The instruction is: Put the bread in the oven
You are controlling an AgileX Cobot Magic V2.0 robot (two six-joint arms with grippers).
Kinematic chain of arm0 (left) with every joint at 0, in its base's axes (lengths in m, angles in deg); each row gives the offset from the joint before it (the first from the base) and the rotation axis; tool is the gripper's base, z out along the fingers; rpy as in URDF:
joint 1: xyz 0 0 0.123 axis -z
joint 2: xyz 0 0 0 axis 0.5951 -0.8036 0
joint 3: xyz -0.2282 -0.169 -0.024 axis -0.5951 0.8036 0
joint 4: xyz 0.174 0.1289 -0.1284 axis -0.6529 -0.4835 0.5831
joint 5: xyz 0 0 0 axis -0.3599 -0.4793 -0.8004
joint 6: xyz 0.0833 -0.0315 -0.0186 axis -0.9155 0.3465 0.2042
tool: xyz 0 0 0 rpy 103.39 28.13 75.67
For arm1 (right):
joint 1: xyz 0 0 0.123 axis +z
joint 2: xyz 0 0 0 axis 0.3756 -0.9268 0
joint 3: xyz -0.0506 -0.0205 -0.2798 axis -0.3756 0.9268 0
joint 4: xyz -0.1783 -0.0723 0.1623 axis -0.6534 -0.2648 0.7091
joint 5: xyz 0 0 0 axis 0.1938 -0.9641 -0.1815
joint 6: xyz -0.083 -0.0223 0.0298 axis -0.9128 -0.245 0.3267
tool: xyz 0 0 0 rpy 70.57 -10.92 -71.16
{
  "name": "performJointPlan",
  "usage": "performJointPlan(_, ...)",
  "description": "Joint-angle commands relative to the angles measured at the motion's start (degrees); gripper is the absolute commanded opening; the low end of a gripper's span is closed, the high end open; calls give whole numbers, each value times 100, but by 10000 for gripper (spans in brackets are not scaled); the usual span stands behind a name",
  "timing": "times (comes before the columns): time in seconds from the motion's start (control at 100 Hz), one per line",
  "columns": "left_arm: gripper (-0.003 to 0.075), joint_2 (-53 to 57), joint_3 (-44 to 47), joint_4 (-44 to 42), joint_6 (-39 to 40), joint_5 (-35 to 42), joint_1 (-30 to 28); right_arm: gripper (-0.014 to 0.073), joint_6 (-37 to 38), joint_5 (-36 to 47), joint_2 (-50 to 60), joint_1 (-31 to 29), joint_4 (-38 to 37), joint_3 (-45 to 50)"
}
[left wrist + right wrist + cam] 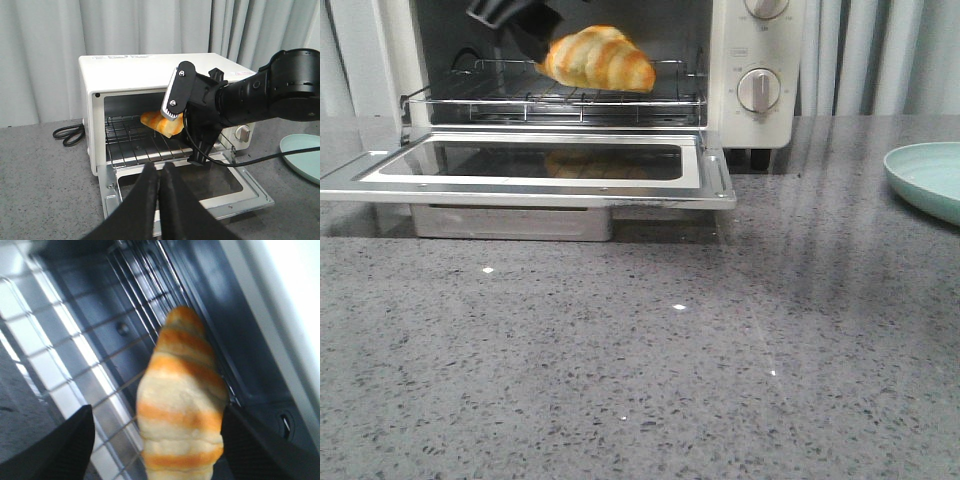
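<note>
Bread (598, 58) looks light, squishy & glossy imo. Right claw (155, 440) sits apart around its fat end, over the oven (760, 60) rack (555, 100); left claw (159, 176) pinched together, empty.

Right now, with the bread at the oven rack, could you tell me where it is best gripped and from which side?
Grip the bread across its thick middle, coming in from the front of the open oven. Its ends taper, so the middle offers the broadest flanks. The right gripper straddles it that way, its fingers on either side.
</note>
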Motion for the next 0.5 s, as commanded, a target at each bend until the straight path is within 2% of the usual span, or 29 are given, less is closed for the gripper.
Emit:
performJointPlan(0.0,-22,122,-159,-33,46,469,-33,475,33,84,483,141,-272,-208)
performJointPlan(0.23,-22,898,-88,-110,46,513,-42,475,33,-342,686,692,-272,-208)
performJointPlan(0.37,-22,1444,178,-179,46,513,-42,475,33,-388,832,1168,-272,-208)
performJointPlan(0.49,-22,1816,458,-227,205,513,-42,475,33,-760,933,1514,-272,-208)
